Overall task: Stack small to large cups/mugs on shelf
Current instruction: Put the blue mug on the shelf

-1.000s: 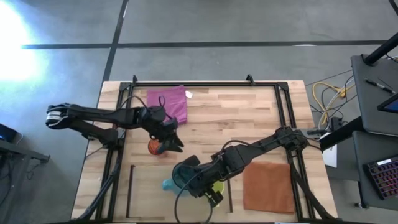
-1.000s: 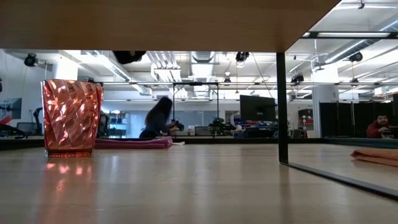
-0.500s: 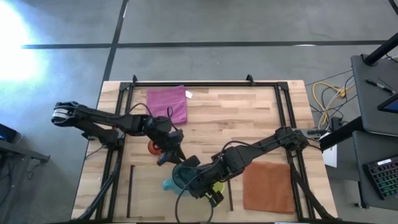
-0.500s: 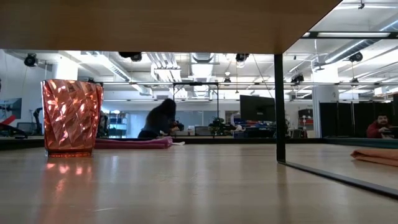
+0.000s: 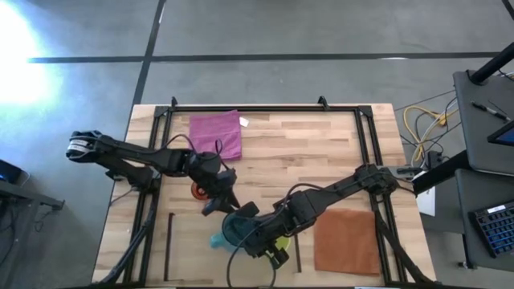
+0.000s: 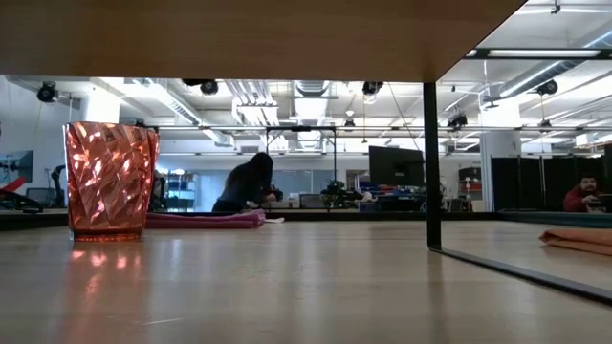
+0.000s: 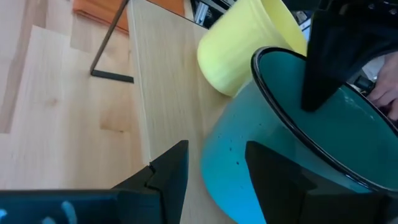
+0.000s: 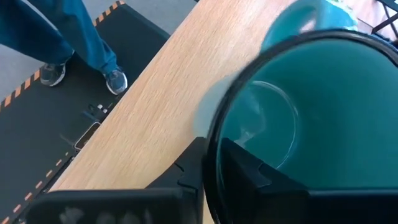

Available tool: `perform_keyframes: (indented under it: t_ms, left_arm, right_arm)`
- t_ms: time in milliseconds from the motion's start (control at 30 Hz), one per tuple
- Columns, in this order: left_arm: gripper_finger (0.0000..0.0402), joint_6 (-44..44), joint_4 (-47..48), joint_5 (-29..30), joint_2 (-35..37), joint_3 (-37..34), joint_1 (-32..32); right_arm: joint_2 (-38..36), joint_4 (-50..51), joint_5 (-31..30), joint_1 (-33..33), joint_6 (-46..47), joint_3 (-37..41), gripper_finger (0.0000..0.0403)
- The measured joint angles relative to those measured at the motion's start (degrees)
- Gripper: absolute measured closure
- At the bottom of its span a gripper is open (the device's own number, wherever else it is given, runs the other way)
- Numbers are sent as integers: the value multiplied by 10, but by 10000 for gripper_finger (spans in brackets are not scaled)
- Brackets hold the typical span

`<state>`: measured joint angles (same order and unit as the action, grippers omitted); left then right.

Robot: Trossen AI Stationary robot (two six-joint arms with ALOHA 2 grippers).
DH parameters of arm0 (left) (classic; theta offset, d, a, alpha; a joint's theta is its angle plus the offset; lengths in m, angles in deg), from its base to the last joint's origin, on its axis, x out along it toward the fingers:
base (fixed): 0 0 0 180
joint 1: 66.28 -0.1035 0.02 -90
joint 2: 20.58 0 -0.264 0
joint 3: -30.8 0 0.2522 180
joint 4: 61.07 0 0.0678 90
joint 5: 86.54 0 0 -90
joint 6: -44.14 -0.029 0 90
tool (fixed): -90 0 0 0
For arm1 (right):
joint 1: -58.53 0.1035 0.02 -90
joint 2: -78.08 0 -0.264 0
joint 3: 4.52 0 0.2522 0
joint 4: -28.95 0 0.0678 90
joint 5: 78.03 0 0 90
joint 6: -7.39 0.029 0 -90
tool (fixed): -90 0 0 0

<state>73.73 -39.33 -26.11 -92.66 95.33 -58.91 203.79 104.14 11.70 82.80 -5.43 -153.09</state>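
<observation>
The teal mug (image 5: 233,228) stands between the shelf's two black strips (image 5: 169,241), and the yellow mug (image 5: 281,240) is just to its right. My right gripper (image 5: 250,234) is shut on the teal mug. The red-orange cup (image 5: 197,191) stands on its base on the wood, farther from the near edge. It also shows in the low view (image 6: 109,180). My left gripper (image 5: 220,201) is open between the red-orange cup and the teal mug. In the left wrist view its fingers (image 7: 168,174) are close to the teal mug's outer wall (image 7: 230,155); I cannot tell whether they touch it. My right gripper holds the teal mug by its dark rim (image 8: 214,146), with one finger inside the mug and one outside. The fingers slant down from the table's right. One finger (image 7: 329,56) shows reaching into the mug. I cannot tell whether the mug's base is on the wood.
A magenta cloth (image 5: 217,132) lies at the far left of the table. A rust-brown mat (image 5: 347,241) lies at the near right, beside the right strip (image 5: 297,255). Black frame rails run along the table's left, far and right sides.
My left gripper has gone from beside the red-orange cup toward the table's near edge and toward the teal mug. The red-orange cup has stayed in place. My right gripper and the teal mug have kept still.
</observation>
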Motion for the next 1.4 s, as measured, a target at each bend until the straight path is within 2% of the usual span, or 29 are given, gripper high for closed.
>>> perform_keyframes:
  t_ms: [267,400,600,1400]
  left_arm:
    - [251,0,1,-3,0,-4,1]
    - [251,0,1,-2,0,-3,2]
    - [251,-2,0,-1,0,-4,4]
    - [251,0,0,2,0,-5,5]
  right_arm:
    - [1,-4,-2,-1,21,0,281]
    - [1,-16,-13,-1,19,0,256]
    - [1,-38,-15,2,9,-1,247]
    - [-23,-35,-18,43,84,-2,231]
